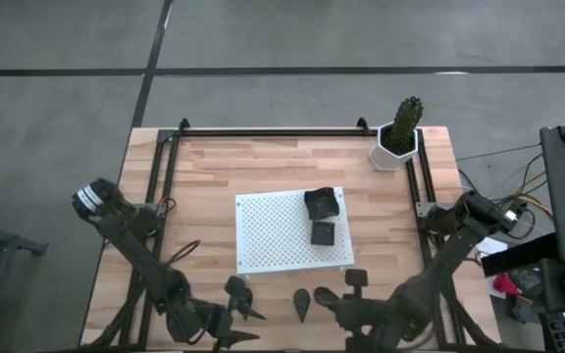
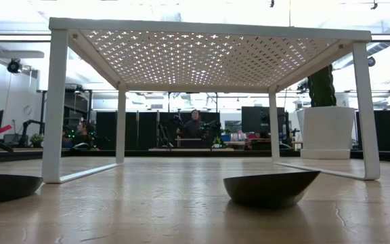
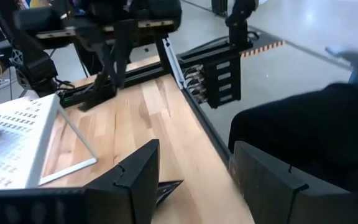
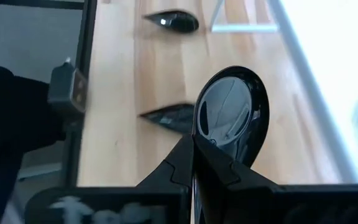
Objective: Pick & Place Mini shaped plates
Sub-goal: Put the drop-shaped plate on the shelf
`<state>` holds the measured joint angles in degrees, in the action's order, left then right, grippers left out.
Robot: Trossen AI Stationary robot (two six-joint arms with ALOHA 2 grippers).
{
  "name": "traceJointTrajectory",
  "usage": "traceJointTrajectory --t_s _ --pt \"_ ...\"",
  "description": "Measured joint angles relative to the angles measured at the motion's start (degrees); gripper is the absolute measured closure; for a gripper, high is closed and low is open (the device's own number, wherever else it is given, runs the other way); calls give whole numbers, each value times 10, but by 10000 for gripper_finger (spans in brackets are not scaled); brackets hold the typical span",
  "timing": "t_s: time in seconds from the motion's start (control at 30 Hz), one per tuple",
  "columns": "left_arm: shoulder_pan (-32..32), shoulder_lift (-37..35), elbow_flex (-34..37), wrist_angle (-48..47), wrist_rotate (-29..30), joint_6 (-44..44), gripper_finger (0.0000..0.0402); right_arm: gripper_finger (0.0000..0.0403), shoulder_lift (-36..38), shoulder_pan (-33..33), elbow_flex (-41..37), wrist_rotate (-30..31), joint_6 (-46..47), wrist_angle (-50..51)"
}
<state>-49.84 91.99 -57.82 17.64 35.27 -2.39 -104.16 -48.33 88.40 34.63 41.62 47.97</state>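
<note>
Your right gripper (image 4: pixel 194 163), jaws pressed together, holds a teardrop plate (image 4: pixel 232 115) above the tabletop's near edge, long axis pointing away (left gripper (image 3: pixel 188 180) waits spread).

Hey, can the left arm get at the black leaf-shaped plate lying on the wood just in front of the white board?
Probably yes. The left pincer is open, and the small black leaf-shaped plate lies on bare wooden table with nothing between them; the right pincer sits shut just beyond it.

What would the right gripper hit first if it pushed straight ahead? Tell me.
Probably the tabletop, as the shiny teardrop dish is already held in the shut right gripper; depth is hard to judge. A second teardrop dish lies farther on.
</note>
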Motion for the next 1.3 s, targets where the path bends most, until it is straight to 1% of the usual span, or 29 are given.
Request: traceJointTrajectory --t_s 0.2,0.33,0.4,0.5,0.63,0.8,0.97,1.1,1.23,1.3 --pt "1 -23 0 -64 2 19 200 394 0 33 28 -57 -135 -23" --pt "3 -23 0 -66 8 37 200 394 0 45 34 -99 -217 -92" --pt "5 -23 0 -40 9 48 200 394 0 52 34 -117 -226 -117" --pt "7 -23 0 -16 9 88 203 394 0 66 34 -143 -223 -121" --pt "14 -23 -1 18 9 120 217 394 0 85 34 -151 -182 -118" --pt "36 -17 -10 17 8 129 241 394 0 93 34 -158 -202 -120" --pt "55 -15 -14 14 -22 136 255 394 0 93 34 -182 -231 -128" --pt "74 -15 -15 5 -40 143 257 394 0 94 34 -185 -251 -130" --pt "91 -15 -15 8 -77 143 257 394 0 94 34 -192 -269 -148" --pt "97 -11 -15 8 -79 145 257 394 0 97 34 -202 -275 -154"
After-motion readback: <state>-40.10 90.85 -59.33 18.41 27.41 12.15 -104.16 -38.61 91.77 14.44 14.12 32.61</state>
